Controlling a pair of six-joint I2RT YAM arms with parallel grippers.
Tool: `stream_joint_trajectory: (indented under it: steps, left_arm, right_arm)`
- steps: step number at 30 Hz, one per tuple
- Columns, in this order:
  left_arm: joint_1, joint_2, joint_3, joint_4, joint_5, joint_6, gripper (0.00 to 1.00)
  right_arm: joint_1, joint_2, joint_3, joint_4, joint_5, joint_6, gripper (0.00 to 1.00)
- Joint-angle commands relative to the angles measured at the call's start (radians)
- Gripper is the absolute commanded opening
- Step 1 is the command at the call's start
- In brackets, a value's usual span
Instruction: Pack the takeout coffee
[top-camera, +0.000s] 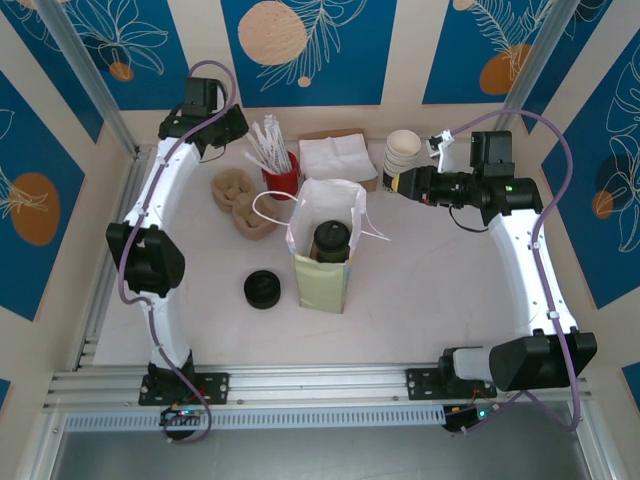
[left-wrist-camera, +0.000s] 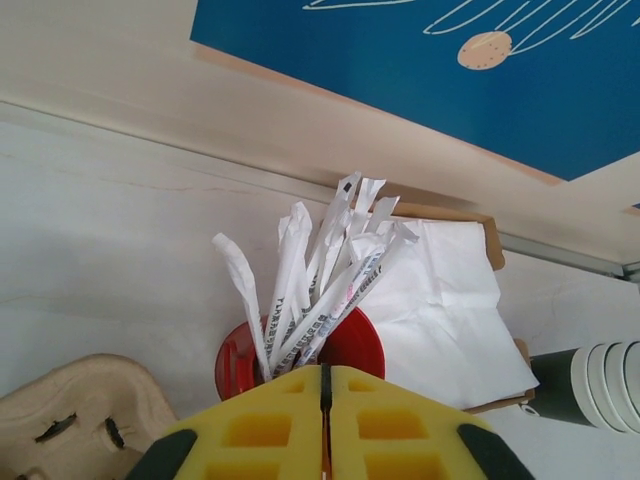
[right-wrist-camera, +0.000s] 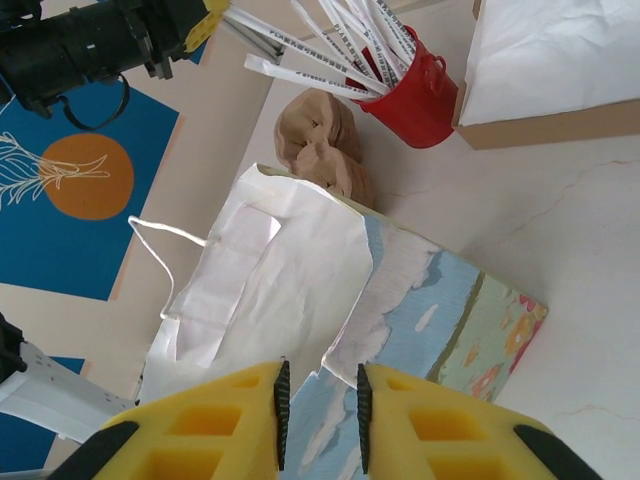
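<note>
- Surface (top-camera: 440, 290): pale, marble-look top with a metal rail (top-camera: 320, 385) along its near edge.
- Room: cream walls with blue panels (top-camera: 300, 50) bearing white leaf outlines and orange discs.
- Takeout coffee (top-camera: 331, 240): upright inside the open paper bag (top-camera: 322, 280) at mid surface, black lid visible through the bag's mouth.
- Loose black lid disc (top-camera: 262, 289): flat on the surface, just left of the bag.
- Far side, left to right: brown pulp cup carrier (top-camera: 240, 203), red cup of wrapped straws (top-camera: 281, 178), box of white napkins (top-camera: 338, 158), stack of white cups (top-camera: 402, 155).
- Left tool (left-wrist-camera: 325, 372): jaws pressed together, at the far left, just short of the straws; a pinched straw cannot be made out.
- Right tool (right-wrist-camera: 320, 385): narrow gap, nothing between the fingers, right of the bag and beside the cup stack.
</note>
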Motion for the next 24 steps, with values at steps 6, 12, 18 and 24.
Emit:
stream_joint_trajectory:
  steps: [6, 12, 18, 24]
  left_arm:
    - [0.01, -0.034, -0.031, -0.034, 0.002, 0.003, 0.22]
    - [0.011, 0.007, -0.006, -0.042, 0.0, -0.018, 0.43]
    - [0.01, 0.075, 0.094, -0.118, -0.001, -0.024, 0.43]
    - [0.011, 0.067, 0.097, -0.181, -0.078, 0.0, 0.56]
  right_arm:
    - [0.005, -0.023, -0.009, -0.008, 0.001, -0.004, 0.27]
    - [0.003, -0.029, -0.006, -0.016, 0.006, -0.01, 0.27]
    - [0.004, -0.028, -0.01, -0.007, 0.015, 0.0, 0.27]
    - [0.006, -0.028, -0.02, 0.004, 0.025, 0.012, 0.27]
